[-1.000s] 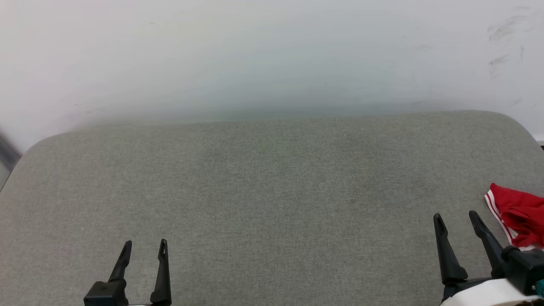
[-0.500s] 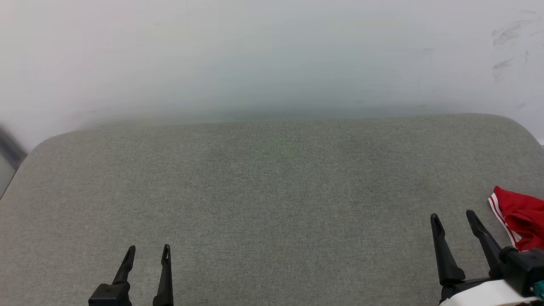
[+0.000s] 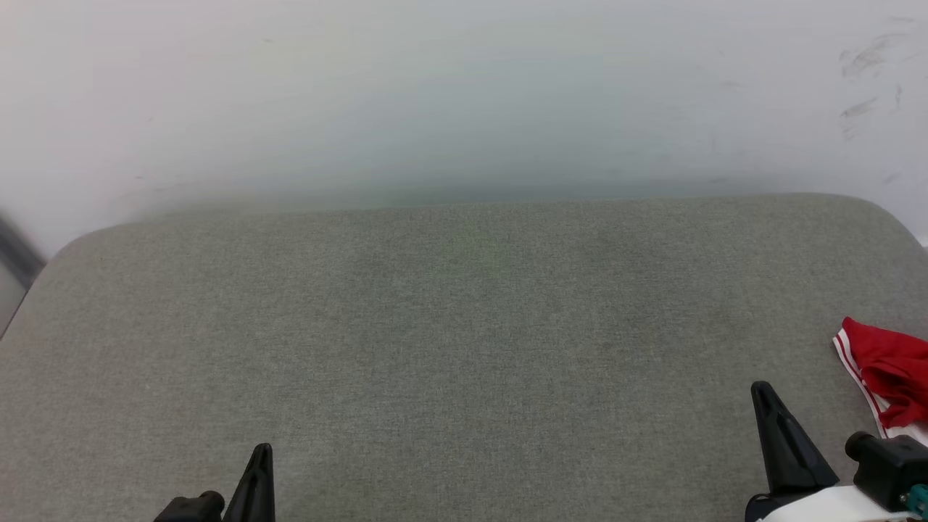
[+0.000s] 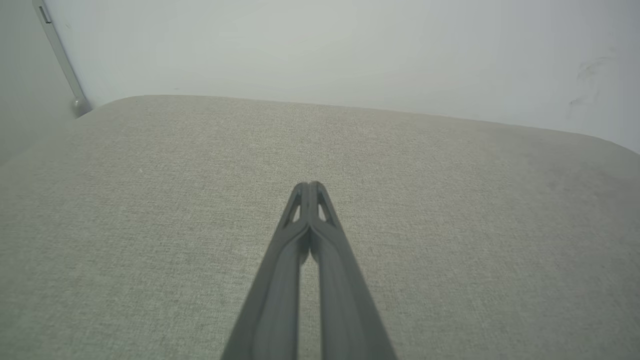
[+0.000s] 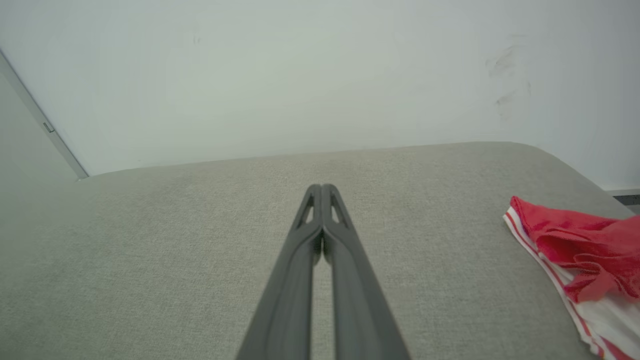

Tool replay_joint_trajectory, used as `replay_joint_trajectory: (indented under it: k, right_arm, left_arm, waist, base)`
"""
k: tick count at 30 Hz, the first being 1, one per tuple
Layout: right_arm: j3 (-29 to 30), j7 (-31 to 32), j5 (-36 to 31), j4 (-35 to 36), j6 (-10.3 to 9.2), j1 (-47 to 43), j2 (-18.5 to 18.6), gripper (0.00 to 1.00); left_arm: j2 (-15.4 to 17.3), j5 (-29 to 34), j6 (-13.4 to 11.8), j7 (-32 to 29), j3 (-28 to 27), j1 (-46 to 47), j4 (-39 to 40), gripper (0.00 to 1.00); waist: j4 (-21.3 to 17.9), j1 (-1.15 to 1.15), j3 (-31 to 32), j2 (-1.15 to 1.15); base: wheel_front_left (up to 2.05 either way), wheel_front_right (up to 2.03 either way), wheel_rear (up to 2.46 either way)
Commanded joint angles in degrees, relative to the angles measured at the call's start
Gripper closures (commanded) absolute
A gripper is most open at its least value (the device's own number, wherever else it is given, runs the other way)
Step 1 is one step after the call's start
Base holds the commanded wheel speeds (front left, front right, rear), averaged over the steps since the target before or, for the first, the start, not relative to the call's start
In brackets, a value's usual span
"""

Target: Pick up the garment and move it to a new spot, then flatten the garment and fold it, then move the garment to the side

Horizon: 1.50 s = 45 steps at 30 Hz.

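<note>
garment (image 3: 888, 370) lies crumpled on the grey cushion (image 3: 464, 326), far right; left gripper (image 4: 310, 187) and right gripper (image 5: 322, 189) pinched together, empty

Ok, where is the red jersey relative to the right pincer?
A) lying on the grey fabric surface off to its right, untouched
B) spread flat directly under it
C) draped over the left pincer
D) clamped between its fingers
A: the red jersey lies crumpled on the grey fabric surface, to the right of the right pincer, which is shut on nothing.
</note>
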<state>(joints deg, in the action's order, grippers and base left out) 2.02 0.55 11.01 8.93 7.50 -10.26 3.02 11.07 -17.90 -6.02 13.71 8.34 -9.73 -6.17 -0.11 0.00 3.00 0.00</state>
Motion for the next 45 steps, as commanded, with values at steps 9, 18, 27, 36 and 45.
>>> replay_joint_trajectory:
  k: [9, 18, 27, 36, 45]
  right_arm:
    - [-0.3, 0.0, 12.2, -2.4, 0.01, 3.1, 0.9, 1.00]
    - [-0.4, 0.2, 21.7, -5.0, 0.01, 4.9, 1.3, 1.00]
    - [-0.4, 0.5, 30.1, -7.4, 0.00, 6.4, 1.6, 1.00]
    - [-0.3, 0.8, 37.6, -9.5, 0.00, 7.9, 1.8, 1.00]
    - [-0.1, 1.1, 44.5, -11.4, 0.00, 9.1, 1.9, 1.00]
  left_arm:
    - [-0.6, -10.5, 1.9, -2.5, -2.1, 3.1, -0.5, 1.00]
    - [-1.5, -18.8, 3.5, -4.6, -3.6, 4.9, -1.5, 1.00]
    - [-2.2, -26.3, 4.8, -6.5, -5.0, 6.5, -2.3, 1.00]
    - [-3.0, -33.1, 6.0, -8.3, -6.2, 7.8, -3.0, 1.00]
    - [-3.6, -39.3, 7.2, -10.0, -7.4, 9.0, -3.7, 1.00]
  waist:
    - [0.0, 0.00, -0.2, 0.00]
    - [0.0, 0.00, -0.5, 0.00]
    - [0.0, 0.00, -0.7, 0.00]
    - [0.0, 0.00, -0.9, 0.00]
    - [0.0, 0.00, -1.2, 0.00]
  base:
    - [0.00, 0.00, 0.00]
    - [0.00, 0.00, 0.00]
    - [0.00, 0.00, 0.00]
    - [0.00, 0.00, 0.00]
    - [0.00, 0.00, 0.00]
